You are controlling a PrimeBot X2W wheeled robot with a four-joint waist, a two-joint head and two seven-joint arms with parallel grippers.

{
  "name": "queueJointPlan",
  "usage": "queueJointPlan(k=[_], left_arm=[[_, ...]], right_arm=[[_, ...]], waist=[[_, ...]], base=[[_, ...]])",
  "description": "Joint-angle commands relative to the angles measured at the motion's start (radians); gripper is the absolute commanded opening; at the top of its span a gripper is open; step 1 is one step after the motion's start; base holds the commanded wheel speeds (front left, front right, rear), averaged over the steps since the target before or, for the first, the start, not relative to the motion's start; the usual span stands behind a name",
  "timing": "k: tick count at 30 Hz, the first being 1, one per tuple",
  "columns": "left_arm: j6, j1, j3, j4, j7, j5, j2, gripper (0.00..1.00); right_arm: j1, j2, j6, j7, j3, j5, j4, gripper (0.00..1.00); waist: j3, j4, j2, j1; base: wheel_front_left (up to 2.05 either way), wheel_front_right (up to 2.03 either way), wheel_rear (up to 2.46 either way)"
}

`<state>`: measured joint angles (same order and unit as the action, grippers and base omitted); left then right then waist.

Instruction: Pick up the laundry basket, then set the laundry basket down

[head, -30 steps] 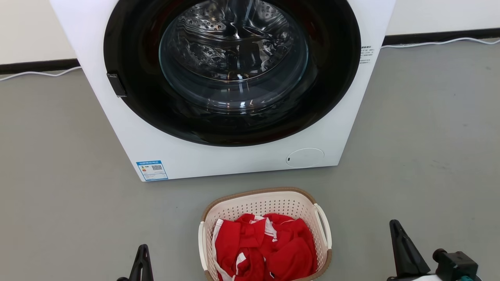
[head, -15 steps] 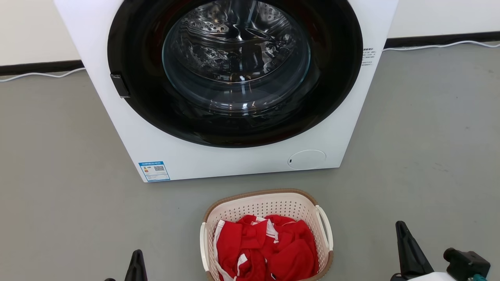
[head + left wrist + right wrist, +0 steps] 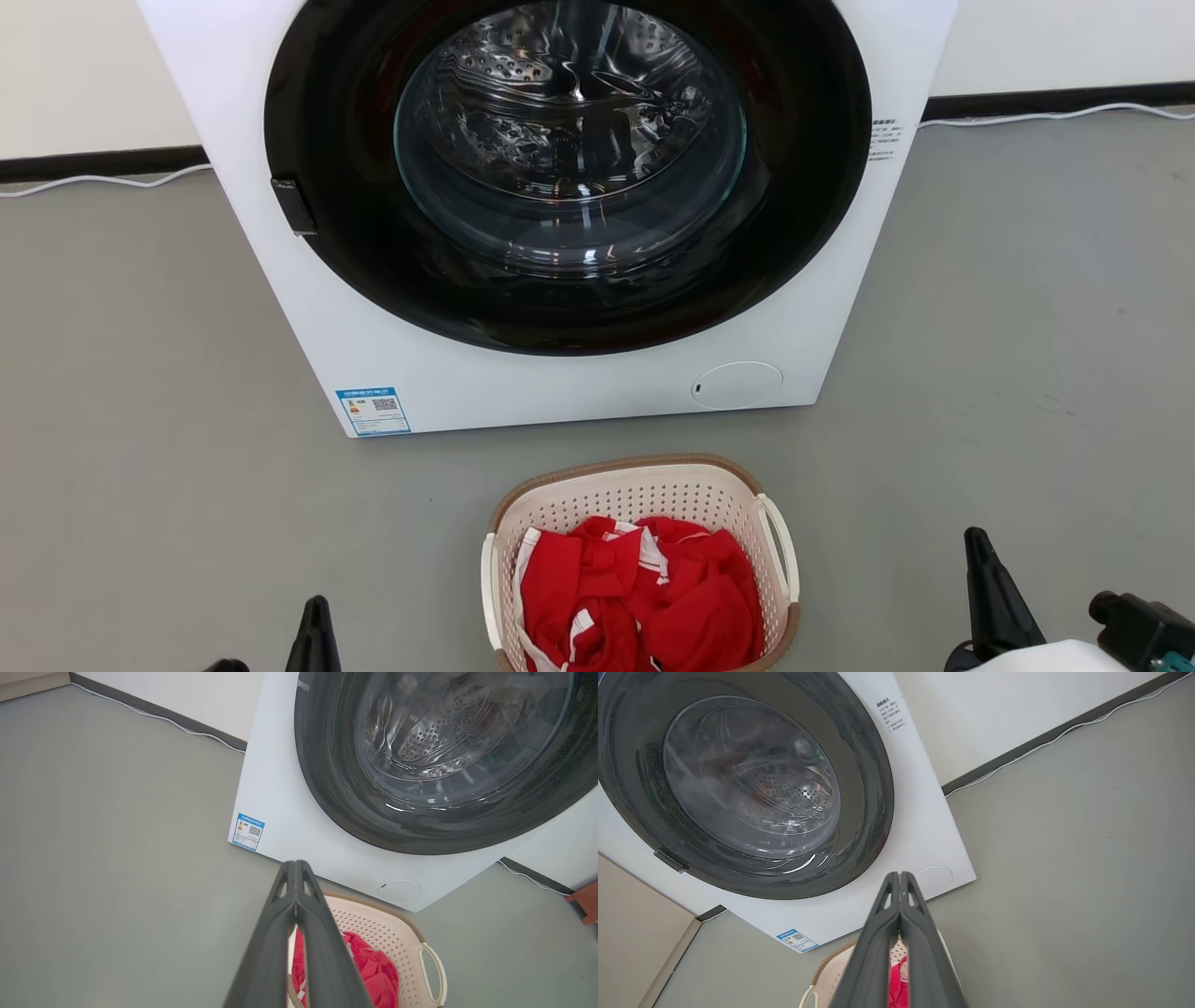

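Compared with a second ago, the whole head view has slid slightly right and down, so the camera has moved. Beyond that shift, the left claw sits lower and nearer the lower left corner, and the right claw is nearer the lower right. Both are now wider of the laundry basket. Both claws are clenched on nothing, fingers pressed together.

The basket stands on the grey floor at the lower centre and holds a red garment. Its far rim is near the washing machine front but apart from it. Its white handles face bare floor on both sides, with open floor between each handle and its claw. A white cable runs along the wall at the upper left.
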<state>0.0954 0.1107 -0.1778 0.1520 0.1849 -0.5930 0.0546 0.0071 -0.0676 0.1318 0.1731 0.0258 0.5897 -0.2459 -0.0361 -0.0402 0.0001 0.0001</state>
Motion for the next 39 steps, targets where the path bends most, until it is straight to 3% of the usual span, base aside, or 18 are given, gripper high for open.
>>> queueJointPlan(k=[1, 39], left_arm=[[-0.012, -0.049, 0.02, -0.017, -0.006, -0.041, 0.013, 0.0], [-0.1, -0.116, 0.105, 0.025, -0.104, -0.464, 0.025, 0.0]], right_arm=[[-0.037, -0.015, 0.0, -0.013, -0.003, 0.04, 0.02, 0.0], [-0.067, -0.012, -0.001, -0.114, -0.045, 0.453, 0.013, 0.0]], waist=[[0.001, 0.001, -0.0001, -0.0001], [0.014, 0.017, -0.0001, -0.0001]], base=[[0.0, 0.0, 0.0], [0.0, 0.0, 0.0]])
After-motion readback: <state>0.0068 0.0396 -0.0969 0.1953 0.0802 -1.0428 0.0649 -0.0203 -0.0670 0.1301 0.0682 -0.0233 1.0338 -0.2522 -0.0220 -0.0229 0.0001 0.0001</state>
